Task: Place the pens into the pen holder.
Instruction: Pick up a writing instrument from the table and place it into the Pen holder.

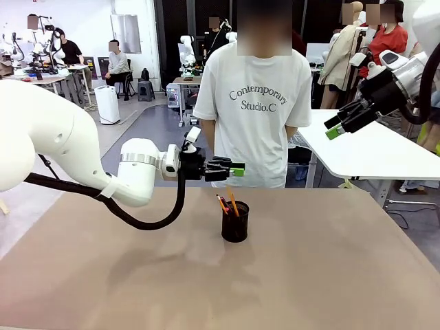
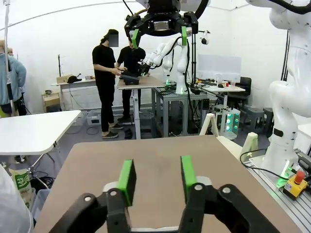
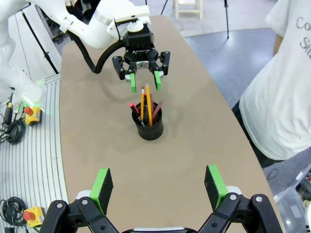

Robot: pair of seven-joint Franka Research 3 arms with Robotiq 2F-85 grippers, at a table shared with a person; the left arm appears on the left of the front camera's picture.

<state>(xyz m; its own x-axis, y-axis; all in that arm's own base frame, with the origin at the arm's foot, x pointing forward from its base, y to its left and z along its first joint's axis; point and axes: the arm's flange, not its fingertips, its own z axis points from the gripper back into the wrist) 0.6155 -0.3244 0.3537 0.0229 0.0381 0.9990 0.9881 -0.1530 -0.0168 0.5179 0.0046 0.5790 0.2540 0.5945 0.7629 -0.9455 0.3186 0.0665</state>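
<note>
The black mesh pen holder (image 1: 235, 223) (image 3: 149, 125) stands near the middle of the brown table. Pens stick up out of it: two yellow-orange ones, a red-tipped one and a dark one. My left gripper (image 1: 238, 169) (image 2: 157, 176) (image 3: 144, 83) hovers level just above the holder, pointing right. It is open, with nothing between its green pads (image 2: 127, 178). High at the right my right gripper (image 1: 333, 128) (image 3: 159, 187) is held wide open and empty, looking down on the holder.
A person in a white T-shirt (image 1: 258, 103) stands at the table's far edge, right behind the holder. A white table (image 1: 371, 148) stands at the back right. The brown tabletop (image 1: 330, 261) is bare around the holder.
</note>
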